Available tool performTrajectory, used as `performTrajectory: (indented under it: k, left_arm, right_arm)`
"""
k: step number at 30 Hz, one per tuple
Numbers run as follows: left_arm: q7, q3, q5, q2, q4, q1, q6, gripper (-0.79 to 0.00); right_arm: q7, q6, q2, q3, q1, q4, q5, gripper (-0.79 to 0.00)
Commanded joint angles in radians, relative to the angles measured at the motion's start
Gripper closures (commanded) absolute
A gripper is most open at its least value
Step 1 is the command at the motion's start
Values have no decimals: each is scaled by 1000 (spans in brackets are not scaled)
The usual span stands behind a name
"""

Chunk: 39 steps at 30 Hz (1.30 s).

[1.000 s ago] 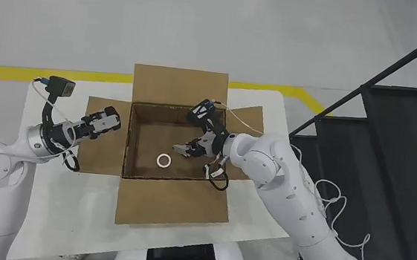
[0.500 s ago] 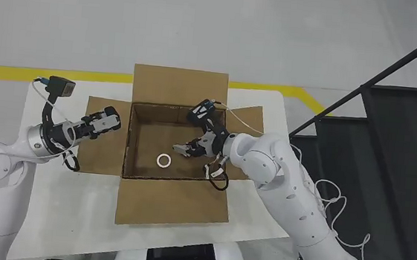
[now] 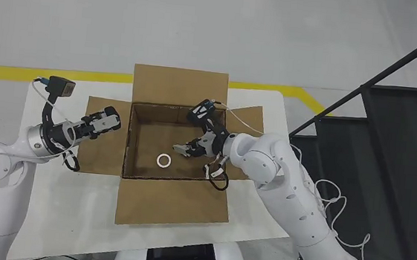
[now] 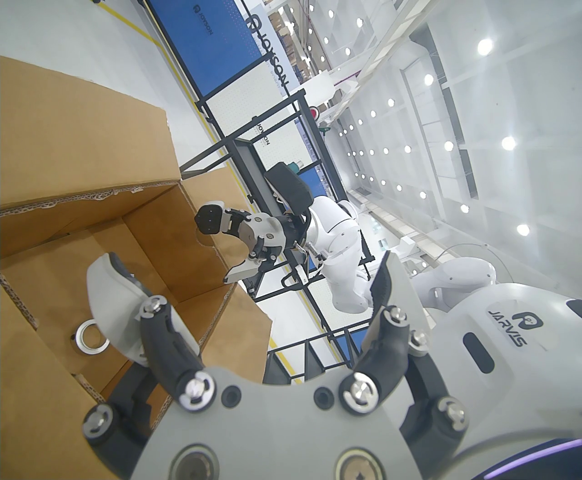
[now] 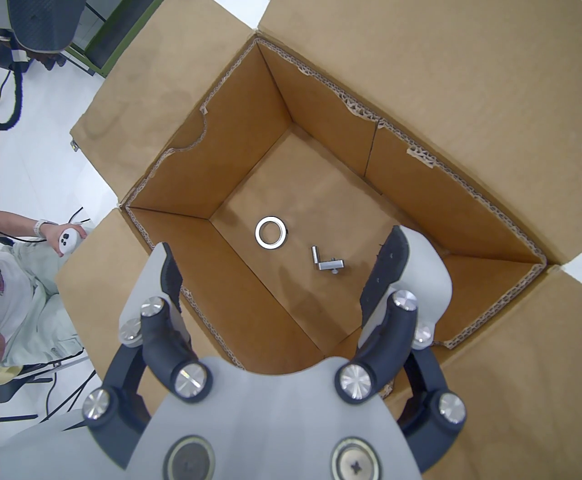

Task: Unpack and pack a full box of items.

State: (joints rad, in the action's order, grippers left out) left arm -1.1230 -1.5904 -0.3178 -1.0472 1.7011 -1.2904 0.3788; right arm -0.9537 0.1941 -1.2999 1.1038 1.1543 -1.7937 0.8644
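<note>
Top view showed the cardboard box (image 3: 172, 201) standing open on the white table (image 3: 59, 214), all four flaps folded outward — the rim's corrugated edges ragged in places. The right gripper (image 3: 184, 149) hung over the opening, toward the right wall, its fingers spread wide and holding nothing. On the box floor lay a metal ring (image 3: 165, 160), flat, left of the middle and nearer the front wall, touching no wall. Right wrist view showed a small bent metal piece (image 5: 327, 263) just beside the ring but apart from it, with bare cardboard between both pieces and the walls. The left gripper (image 3: 111, 119) hovered outside the box over the left flap, near the left rim — fingers likewise spread wide, nothing between them.
</note>
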Motion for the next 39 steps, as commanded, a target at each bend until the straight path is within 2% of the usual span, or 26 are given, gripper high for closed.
performTrajectory:
  k: [1,4,9,16,39]
  left_arm:
    - [0,0,0,0,0,0,0,-785]
    - [0,0,0,0,0,0,0,-785]
    - [0,0,0,0,0,0,0,-785]
    - [0,0,0,0,0,0,0,-785]
    - [0,0,0,0,0,0,0,-785]
  right_arm:
    - [4,-1,0,0,1,0,3,-785]
    - [13,-16,1,-11,-9,3,49,-785]
    - [-14,-95,-5,-54,-33,43,110,-785]
    - [-81,-193,-17,-102,-65,112,100,-785]
    - [-30,-362,-79,-247,-191,412,33,-785]
